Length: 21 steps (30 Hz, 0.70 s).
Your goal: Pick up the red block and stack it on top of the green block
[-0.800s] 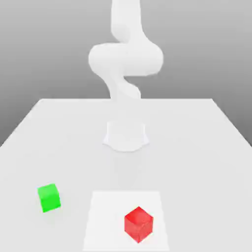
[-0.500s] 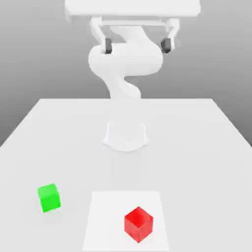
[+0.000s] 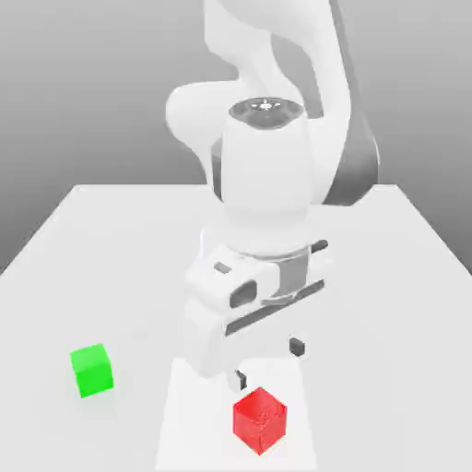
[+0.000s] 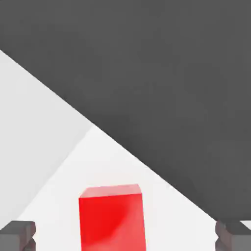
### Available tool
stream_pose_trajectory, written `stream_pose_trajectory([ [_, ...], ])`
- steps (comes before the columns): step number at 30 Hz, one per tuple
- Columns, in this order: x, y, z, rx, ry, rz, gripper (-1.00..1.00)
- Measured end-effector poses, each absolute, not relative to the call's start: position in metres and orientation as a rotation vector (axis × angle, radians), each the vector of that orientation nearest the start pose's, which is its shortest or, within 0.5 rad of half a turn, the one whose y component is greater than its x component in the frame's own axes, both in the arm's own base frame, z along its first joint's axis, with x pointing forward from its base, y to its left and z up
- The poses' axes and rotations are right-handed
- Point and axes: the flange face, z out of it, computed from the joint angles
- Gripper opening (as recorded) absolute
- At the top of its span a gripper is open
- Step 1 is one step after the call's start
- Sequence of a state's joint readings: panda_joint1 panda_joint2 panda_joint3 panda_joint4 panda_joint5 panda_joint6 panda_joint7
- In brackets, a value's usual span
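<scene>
The red block [image 3: 259,420] rests on a paler square patch [image 3: 189,415] near the table's front edge. It also appears in the hand view as a red block [image 4: 112,215] lying between the two dark fingertips [image 4: 17,235]. My gripper [image 3: 269,363] hangs just above and slightly behind it, open, with its fingers spread wide and touching nothing. The green block [image 3: 92,371] sits on the table toward the exterior view's left, well apart from the red one and from the gripper [image 4: 125,236].
The white table [image 3: 387,277] stretches wide around both blocks. The arm's bulky white body [image 3: 267,184] stands over the table's middle, with its round base behind the gripper. Past the table edge lies dark floor [image 4: 171,73].
The arm has swung down from high at the top of the view to just above the red block, fingers still spread. Neither block has moved.
</scene>
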<state>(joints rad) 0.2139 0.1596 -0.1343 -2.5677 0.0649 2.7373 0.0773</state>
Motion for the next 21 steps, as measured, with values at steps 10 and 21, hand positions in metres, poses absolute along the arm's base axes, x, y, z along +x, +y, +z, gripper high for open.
stream_pose_trajectory([
  [10,0.447,0.031,0.149,-3.141,0.070,0.002,-1.00],
  [21,0.436,-0.044,0.224,-3.122,0.464,-0.012,-1.00],
])
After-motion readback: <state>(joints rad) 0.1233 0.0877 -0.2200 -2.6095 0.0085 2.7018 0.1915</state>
